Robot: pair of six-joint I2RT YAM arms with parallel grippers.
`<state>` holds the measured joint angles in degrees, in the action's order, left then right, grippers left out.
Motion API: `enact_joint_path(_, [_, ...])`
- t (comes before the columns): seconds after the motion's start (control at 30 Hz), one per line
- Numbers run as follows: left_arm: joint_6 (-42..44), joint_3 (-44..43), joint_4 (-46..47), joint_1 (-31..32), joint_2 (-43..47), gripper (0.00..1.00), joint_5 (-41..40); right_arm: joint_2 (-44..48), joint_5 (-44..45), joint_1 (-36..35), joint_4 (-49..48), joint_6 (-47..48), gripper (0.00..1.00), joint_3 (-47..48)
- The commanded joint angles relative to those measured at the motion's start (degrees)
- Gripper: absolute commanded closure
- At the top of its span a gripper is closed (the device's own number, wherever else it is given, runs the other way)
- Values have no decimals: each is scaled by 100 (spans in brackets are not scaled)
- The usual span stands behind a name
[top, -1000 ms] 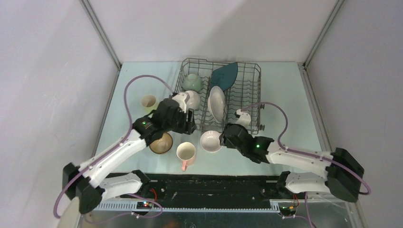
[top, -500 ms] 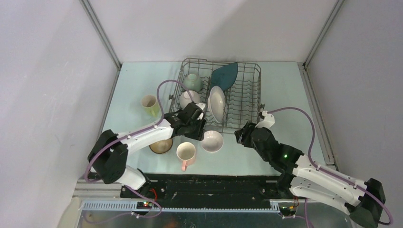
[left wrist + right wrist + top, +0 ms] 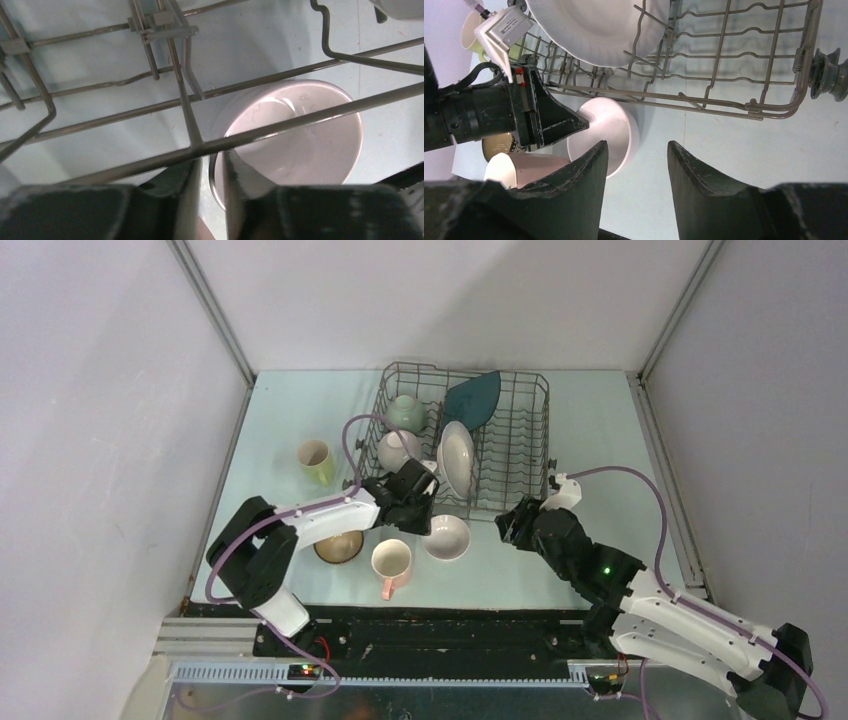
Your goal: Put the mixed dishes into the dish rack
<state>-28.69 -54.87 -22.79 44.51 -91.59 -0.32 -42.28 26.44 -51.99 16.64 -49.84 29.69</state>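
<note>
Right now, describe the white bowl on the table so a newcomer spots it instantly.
Start at the grey wire dish rack at the back of the table. Just outside its near edge sits the white bowl, right of the pink mug and brown bowl. It is the only white dish not in the rack.

Table (image 3: 610, 455) — rack (image 3: 524, 450), pink mug (image 3: 391, 562), green mug (image 3: 316, 459), brown bowl (image 3: 340, 547), white bowl (image 3: 447, 536).

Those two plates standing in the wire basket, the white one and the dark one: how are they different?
The white plate is round; the dark teal plate is angular. The dark teal plate sits farther back in the dish rack than the white plate. Both stand on edge there.
</note>
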Motion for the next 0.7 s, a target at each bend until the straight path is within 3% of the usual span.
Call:
enact_joint_path(0.0, [-112, 47, 349, 32, -48, 89, -30, 134, -142, 49, -74, 272, 50, 0])
enact_joint_path(0.03, [-76, 49, 337, 36, -7, 97, -26, 179, -219, 81, -113, 378, 50, 1])
enact_joint_path(0.1, [12, 53, 252, 32, 142, 100, -14, 290, -489, 174, -252, 695, 49, 6])
enact_joint_path(0.47, [582, -36, -670, 28, 2095, 100, 487, 781, -2960, 1389, -541, 1886, 35, 78])
enact_joint_path(0.6, [642, -114, -602, -91, 2665, 100, 688, 712, -3798, 1791, -728, 2090, 25, 204])
enact_joint_path(0.67, [596, -90, -372, -285, 2866, 100, 1029, 724, -4084, 1968, -768, 2177, 14, 320])
